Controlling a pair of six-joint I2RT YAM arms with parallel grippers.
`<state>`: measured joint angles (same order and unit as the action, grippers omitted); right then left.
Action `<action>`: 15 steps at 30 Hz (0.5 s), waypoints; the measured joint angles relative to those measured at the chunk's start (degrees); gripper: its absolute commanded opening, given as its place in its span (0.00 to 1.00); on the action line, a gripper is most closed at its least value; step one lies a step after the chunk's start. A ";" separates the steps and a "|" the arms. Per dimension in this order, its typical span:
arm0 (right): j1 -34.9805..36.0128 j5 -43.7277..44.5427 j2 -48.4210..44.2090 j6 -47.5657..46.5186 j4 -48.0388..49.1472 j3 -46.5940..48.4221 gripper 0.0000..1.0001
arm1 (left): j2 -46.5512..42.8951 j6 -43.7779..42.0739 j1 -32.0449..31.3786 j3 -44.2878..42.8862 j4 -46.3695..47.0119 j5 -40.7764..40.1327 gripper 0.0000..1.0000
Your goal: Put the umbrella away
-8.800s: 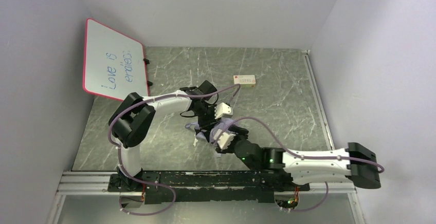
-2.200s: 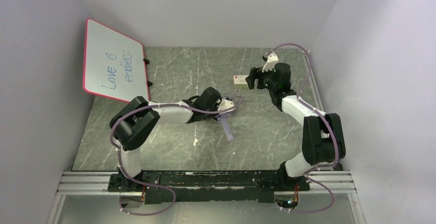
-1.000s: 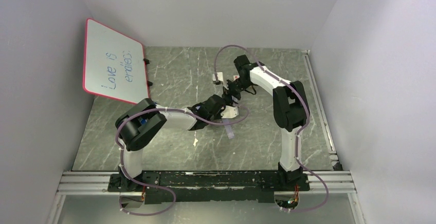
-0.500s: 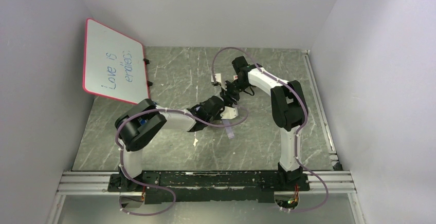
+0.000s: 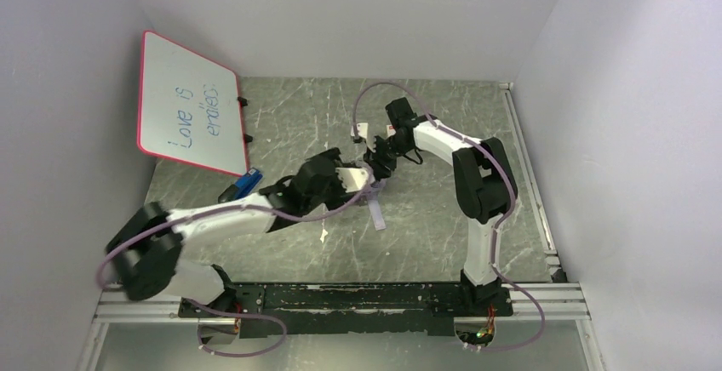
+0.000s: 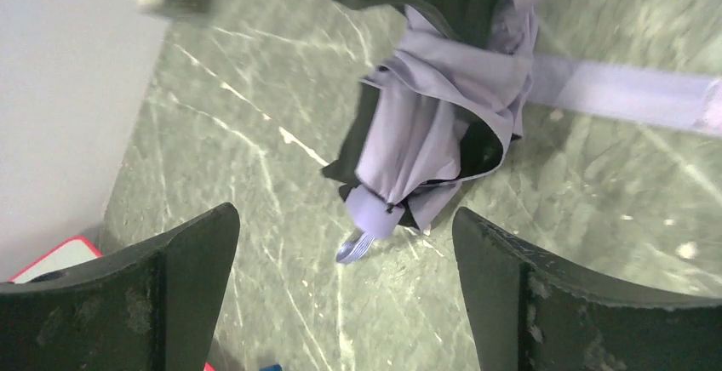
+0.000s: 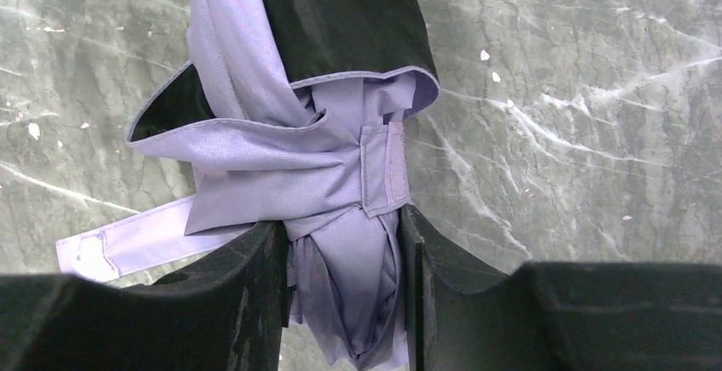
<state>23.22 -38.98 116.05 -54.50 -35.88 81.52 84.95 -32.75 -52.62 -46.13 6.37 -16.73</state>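
The umbrella (image 5: pixel 375 191) lies folded on the marble table (image 5: pixel 443 209), its pale lavender fabric bunched round black lining. In the right wrist view my right gripper (image 7: pixel 342 222) is shut on the bundle's gathered end (image 7: pixel 349 286), just below the wrap band. My left gripper (image 6: pixel 345 216) stands wide open a little short of the umbrella (image 6: pixel 438 116), with nothing between its fingers (image 6: pixel 191 269). The umbrella's grey end and ribbed wrist loop (image 6: pixel 353 246) point toward it. From above, the left gripper (image 5: pixel 362 182) sits just left of the right gripper (image 5: pixel 377 167). A flat lavender strap (image 5: pixel 377 216) trails toward the near side.
A red-framed whiteboard (image 5: pixel 189 103) with blue writing leans against the left wall. A small blue object (image 5: pixel 243 185) lies under its lower corner. Walls close the table on the left, far and right sides. The left arm stretches from the near left.
The left gripper has opened and let go of the umbrella, and it has risen away from the table. The right gripper has closed on the umbrella.
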 measured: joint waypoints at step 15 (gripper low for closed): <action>2.60 7.28 -12.48 -1.64 22.60 -20.44 0.21 | -24.96 17.99 13.77 8.44 0.42 5.68 0.85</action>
<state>25.82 -31.70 103.57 -56.14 -13.28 61.08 59.99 -14.76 -38.85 -37.69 6.79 -11.05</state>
